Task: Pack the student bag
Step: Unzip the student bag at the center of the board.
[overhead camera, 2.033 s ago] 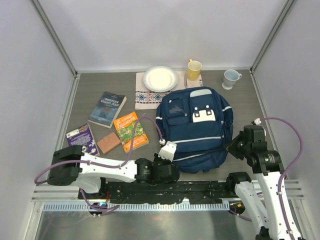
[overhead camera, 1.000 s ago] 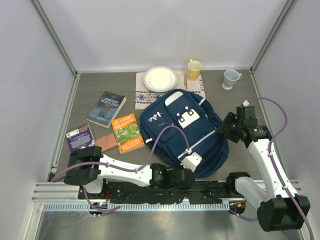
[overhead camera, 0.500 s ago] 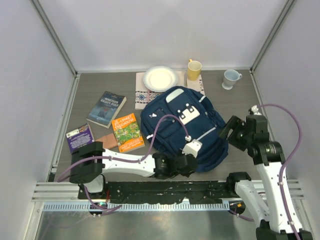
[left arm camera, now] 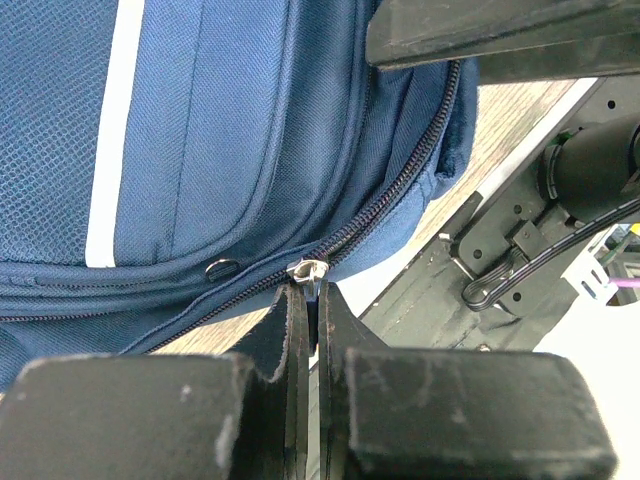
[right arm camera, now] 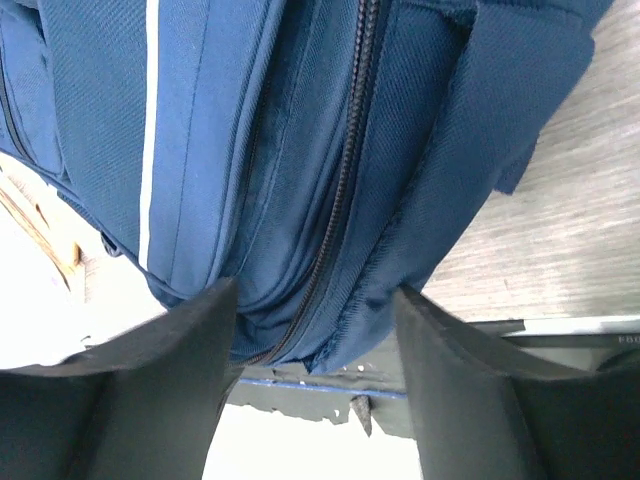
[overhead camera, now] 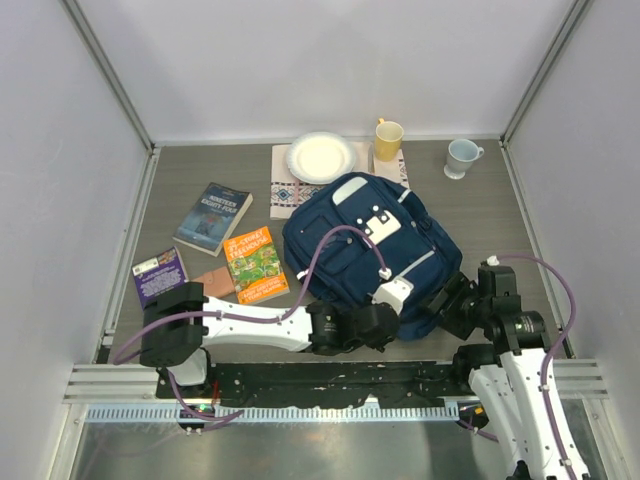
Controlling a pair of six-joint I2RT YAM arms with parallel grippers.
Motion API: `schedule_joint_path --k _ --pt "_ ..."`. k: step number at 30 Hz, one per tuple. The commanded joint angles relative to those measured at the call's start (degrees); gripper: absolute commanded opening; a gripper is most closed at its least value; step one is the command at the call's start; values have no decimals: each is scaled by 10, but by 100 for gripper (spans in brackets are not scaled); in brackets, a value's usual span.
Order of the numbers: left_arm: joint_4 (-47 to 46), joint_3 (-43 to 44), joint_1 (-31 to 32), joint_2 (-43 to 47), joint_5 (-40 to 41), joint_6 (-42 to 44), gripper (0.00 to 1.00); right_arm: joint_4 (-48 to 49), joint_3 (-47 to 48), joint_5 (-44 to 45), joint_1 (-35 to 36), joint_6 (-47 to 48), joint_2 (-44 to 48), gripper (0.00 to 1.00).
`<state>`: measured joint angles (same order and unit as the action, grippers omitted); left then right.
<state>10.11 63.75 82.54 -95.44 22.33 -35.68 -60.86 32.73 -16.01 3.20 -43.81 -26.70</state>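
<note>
The student bag (overhead camera: 360,250), navy with thin white stripes, lies face up mid-table, its top turned toward the far left. My left gripper (overhead camera: 405,308) is at the bag's near edge. In the left wrist view it (left arm camera: 308,292) is shut on the small metal zipper pull (left arm camera: 305,268) of the bag (left arm camera: 200,150); the zipper behind it looks closed. My right gripper (overhead camera: 450,300) is at the bag's near right corner. In the right wrist view its wide-set fingers (right arm camera: 318,330) press on either side of a thick fold of the bag (right arm camera: 330,150) with the zipper running through it.
Left of the bag lie a dark book (overhead camera: 213,218), an orange book (overhead camera: 257,264), a purple book (overhead camera: 159,275) and a small brown case (overhead camera: 212,283). Behind it are a plate (overhead camera: 321,157) on a patterned cloth (overhead camera: 296,192), a yellow mug (overhead camera: 388,138) and a pale mug (overhead camera: 461,157). The arms' rail (overhead camera: 350,380) runs just below the bag.
The bag has turned anticlockwise and shifted. My left gripper slid right along its near edge with the zipper pull. My right gripper dropped from the bag's right side to its near right corner.
</note>
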Motion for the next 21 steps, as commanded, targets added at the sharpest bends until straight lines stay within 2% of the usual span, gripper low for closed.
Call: schedule_joint_path --k 1,3,4,6,7,8,14,20,21 --pt "-70 4 -5 22 -2 17 0 74 -14 -28 0 -18 -26 61" --pt "-83 -4 -5 27 -11 22 0 92 -17 -25 0 -9 -39 53" --pt "-85 -6 -5 29 -14 23 0 94 -14 -17 0 -4 -50 39" --pt "-90 -13 -5 32 -18 24 0 98 -10 -3 0 5 -58 23" --pt "-90 -14 -5 33 -22 24 0 99 -5 5 0 7 -61 7" --pt "-91 -17 -5 35 -24 23 0 100 0 31 0 9 -63 2" --pt "-59 -85 -5 62 -5 -10 0 73 65 155 0 24 -66 1" --pt "29 -146 -5 98 69 -63 0 65 105 194 0 15 -66 1" --pt "66 -152 -5 101 104 -71 0 67 103 189 0 14 -65 1"
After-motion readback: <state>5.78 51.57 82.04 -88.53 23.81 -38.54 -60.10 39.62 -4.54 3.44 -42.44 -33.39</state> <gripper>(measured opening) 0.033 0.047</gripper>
